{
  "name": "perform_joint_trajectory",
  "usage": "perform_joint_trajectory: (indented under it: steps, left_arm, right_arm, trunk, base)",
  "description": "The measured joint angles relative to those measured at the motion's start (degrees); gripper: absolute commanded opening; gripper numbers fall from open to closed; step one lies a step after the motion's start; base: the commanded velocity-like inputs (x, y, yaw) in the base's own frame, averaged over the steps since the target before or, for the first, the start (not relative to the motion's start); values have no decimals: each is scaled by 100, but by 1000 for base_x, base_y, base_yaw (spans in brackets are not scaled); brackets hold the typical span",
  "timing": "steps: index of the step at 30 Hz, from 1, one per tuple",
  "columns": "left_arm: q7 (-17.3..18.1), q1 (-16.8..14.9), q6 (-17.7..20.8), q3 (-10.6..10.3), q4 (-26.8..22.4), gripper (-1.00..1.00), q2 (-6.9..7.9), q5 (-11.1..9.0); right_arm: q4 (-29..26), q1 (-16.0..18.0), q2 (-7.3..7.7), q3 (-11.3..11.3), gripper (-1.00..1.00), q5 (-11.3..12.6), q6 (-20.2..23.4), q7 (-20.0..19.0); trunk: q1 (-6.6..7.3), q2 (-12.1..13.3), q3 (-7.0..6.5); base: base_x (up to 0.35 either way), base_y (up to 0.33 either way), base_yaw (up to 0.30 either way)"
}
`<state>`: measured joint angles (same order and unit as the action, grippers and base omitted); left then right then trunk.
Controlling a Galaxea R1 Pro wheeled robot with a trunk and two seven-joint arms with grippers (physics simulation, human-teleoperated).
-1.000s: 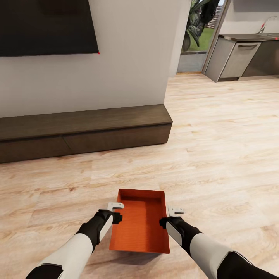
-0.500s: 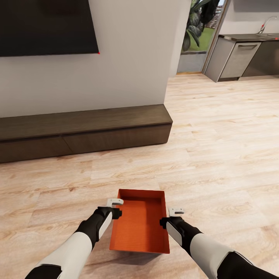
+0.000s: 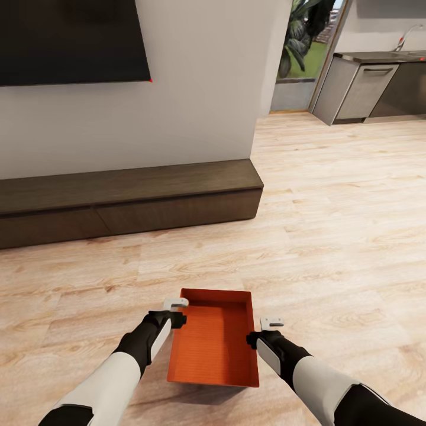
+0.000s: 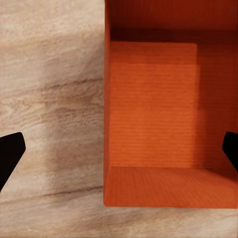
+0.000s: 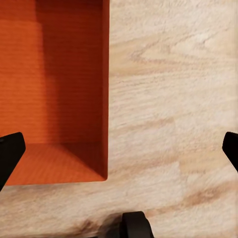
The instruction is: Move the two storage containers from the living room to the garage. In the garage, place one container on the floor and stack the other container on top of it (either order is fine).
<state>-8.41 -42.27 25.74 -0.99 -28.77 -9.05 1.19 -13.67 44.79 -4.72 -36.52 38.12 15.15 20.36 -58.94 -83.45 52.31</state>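
— Claw positions first: what has been altered over the last second?

— The left claw (image 3: 176,304) has been carried forward along the left wall of the storage container (image 3: 214,345), towards its far corner. The right claw (image 3: 271,323) has been shifted only slightly, just beside the right wall. Both are spread wide; in each wrist view a container wall is straddled by the black fingertips (image 4: 10,151), and nothing is held.

— And the container itself?

— It has not been moved. It is rested on the light wood-plank flooring (image 3: 331,236) of the living room, near the dark bench (image 3: 130,198). A two-sided grip is judged to be in preparation; carrying has not begun.
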Motion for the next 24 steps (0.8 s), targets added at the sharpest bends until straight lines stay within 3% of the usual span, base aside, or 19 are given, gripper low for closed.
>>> perform_joint_trajectory:
  steps: [3, 12, 19, 24]
  left_arm:
    - [-3, 0, 10, 8, -20, 100, 3, -4]
    - [-110, 0, 163, 0, -168, 100, 8, -14]
    - [-115, 0, 175, -4, -190, 100, 1, -21]
    - [-115, 0, 172, -12, -183, 100, 0, -28]
  right_arm:
    - [-1, 0, 2, 0, 100, 0, 0, 0]
    - [-1, 0, 3, 0, 100, 0, 0, 0]
    - [-2, 0, 3, 0, 100, 0, 0, 0]
    - [-2, 0, 3, 0, 100, 0, 0, 0]
  trunk:
    - [-66, -120, 54]
    - [-66, -122, 54]
    - [-220, -401, 180]
    - [-220, -403, 180]
  base:
    - [0, 0, 0]
    - [0, 0, 0]
    - [0, 0, 0]
    - [0, 0, 0]
